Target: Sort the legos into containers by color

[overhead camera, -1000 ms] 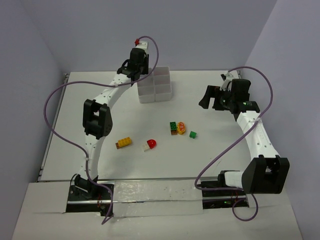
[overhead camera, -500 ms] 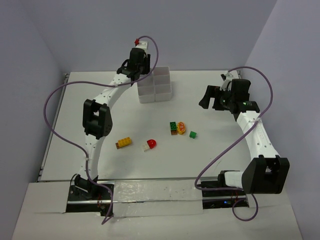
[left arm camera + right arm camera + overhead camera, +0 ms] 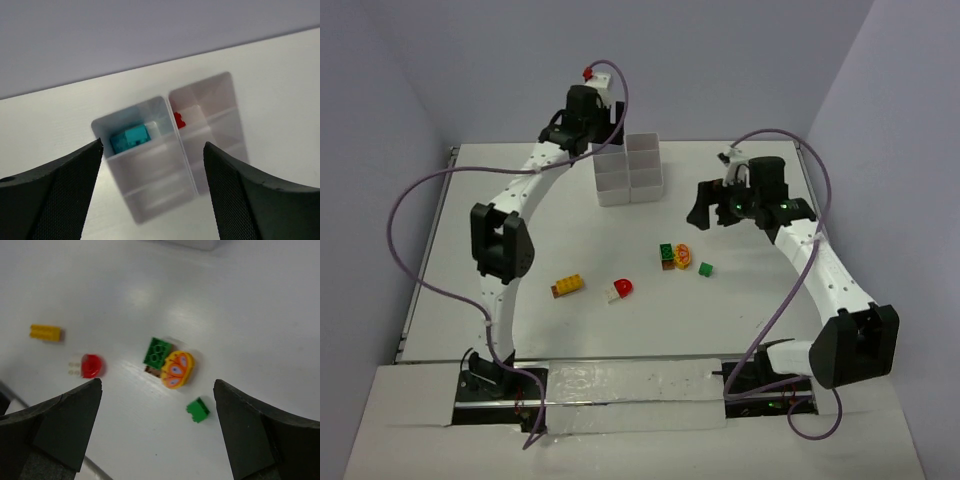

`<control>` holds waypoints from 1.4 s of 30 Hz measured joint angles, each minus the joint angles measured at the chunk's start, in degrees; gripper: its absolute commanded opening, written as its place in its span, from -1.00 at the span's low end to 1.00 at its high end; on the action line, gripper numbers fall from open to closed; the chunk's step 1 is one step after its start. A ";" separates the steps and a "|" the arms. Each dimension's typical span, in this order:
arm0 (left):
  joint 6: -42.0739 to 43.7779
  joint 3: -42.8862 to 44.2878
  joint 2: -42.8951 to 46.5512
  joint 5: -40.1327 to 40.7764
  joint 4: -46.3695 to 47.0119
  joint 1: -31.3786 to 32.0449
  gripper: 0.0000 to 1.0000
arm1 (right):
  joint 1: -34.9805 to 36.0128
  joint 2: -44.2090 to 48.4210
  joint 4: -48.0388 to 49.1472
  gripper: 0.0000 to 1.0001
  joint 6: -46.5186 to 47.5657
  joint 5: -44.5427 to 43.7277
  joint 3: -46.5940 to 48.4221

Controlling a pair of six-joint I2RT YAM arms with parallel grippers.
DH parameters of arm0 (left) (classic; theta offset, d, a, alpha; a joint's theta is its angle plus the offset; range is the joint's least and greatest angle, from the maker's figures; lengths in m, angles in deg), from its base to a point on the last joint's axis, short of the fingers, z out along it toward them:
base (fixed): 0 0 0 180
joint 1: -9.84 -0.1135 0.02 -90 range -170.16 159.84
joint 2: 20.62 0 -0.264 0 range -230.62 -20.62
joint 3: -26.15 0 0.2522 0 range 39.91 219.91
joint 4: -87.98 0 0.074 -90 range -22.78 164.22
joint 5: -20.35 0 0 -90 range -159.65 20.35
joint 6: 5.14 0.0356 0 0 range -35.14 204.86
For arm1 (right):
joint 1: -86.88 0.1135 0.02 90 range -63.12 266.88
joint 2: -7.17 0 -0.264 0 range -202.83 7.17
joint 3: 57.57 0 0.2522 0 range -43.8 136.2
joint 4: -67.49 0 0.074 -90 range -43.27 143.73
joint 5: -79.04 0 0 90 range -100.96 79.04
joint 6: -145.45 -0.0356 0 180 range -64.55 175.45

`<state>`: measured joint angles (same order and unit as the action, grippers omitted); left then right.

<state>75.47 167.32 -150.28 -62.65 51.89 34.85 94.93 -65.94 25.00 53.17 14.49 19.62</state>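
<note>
I see both pairs of fingers released and empty, with two legos in the tray and the rest loose on the tabletop.

My left gripper (image 3: 154, 146) hangs over the small white plastic six-compartment tray (image 3: 155, 205) at the far side of the white tabletop (image 3: 650, 330), its fingers spread wide with nothing between them. A cyan-blue brick (image 3: 130, 138) lies in one end compartment and a small red piece (image 3: 179, 120) in the end compartment beside it. My right gripper (image 3: 157, 384) is just as wide and empty, above the loose pieces. These are a yellow brick (image 3: 45, 332) off to one side, a red-and-white piece (image 3: 89, 365), a green studded plate (image 3: 159, 352) touching an orange-yellow round piece (image 3: 176, 370), and a small green brick (image 3: 198, 409) near that pair.
</note>
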 measured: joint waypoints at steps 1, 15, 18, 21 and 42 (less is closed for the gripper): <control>0.15 -1.55 2.94 -2.71 -1.15 -0.60 0.90 | 1.69 -0.45 -0.02 0.98 1.26 1.63 0.26; 0.07 -36.04 40.09 -43.64 3.17 -12.45 0.99 | 24.31 -18.56 -13.12 0.97 41.65 15.97 12.97; -0.24 -38.23 39.18 -47.12 1.49 -13.63 0.98 | 28.01 -23.02 -15.37 0.98 48.80 15.06 15.18; -0.31 -38.35 38.95 -48.62 0.54 -14.51 0.99 | 31.09 -27.42 -16.82 1.00 53.56 13.38 15.53; -2.36 -39.60 39.12 -52.33 2.93 -17.61 0.99 | 39.90 -40.06 -13.94 0.99 60.05 1.15 16.54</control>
<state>73.11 127.72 -111.16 -114.98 54.82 17.24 134.83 -106.00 11.06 113.22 15.64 36.16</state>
